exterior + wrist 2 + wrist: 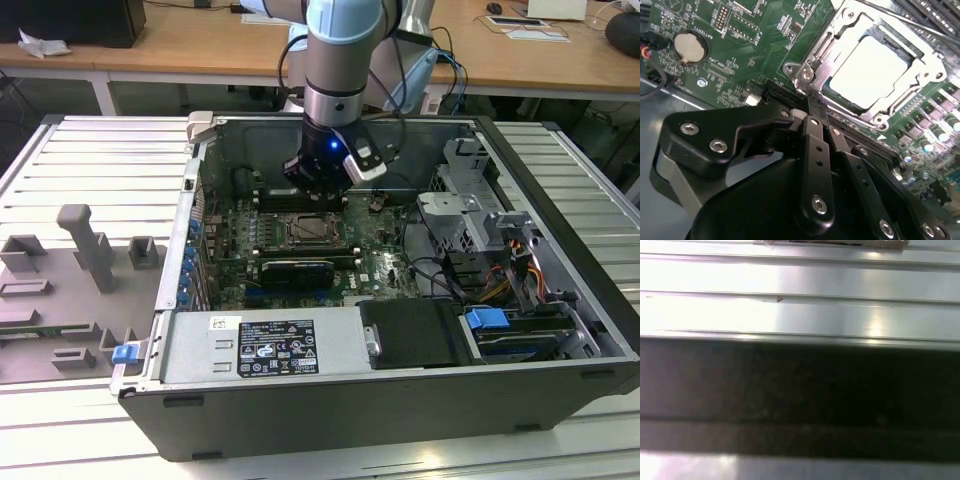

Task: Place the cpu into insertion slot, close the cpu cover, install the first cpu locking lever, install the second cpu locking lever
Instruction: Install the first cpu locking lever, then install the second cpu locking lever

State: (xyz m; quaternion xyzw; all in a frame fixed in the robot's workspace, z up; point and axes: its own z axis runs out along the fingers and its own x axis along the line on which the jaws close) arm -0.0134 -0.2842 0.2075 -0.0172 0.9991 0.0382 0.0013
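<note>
The cpu lies flat in the insertion slot on the green board, its pale metal face showing through the window of the cpu cover. The silvery cover frame lies down around the chip. A thin metal lever runs along one side of the socket, and another thin rod passes along the far side. My gripper hangs just above the socket's back edge, its two black fingers pressed together with nothing visible between them. In the exterior view my gripper sits directly over the back edge of the socket.
The board lies inside an open computer case with raised walls all round. A long black card lies in front of the socket, a power supply nearer still, a drive cage on the exterior view's right. A coin battery lies nearby. Grey fixtures stand outside the case.
</note>
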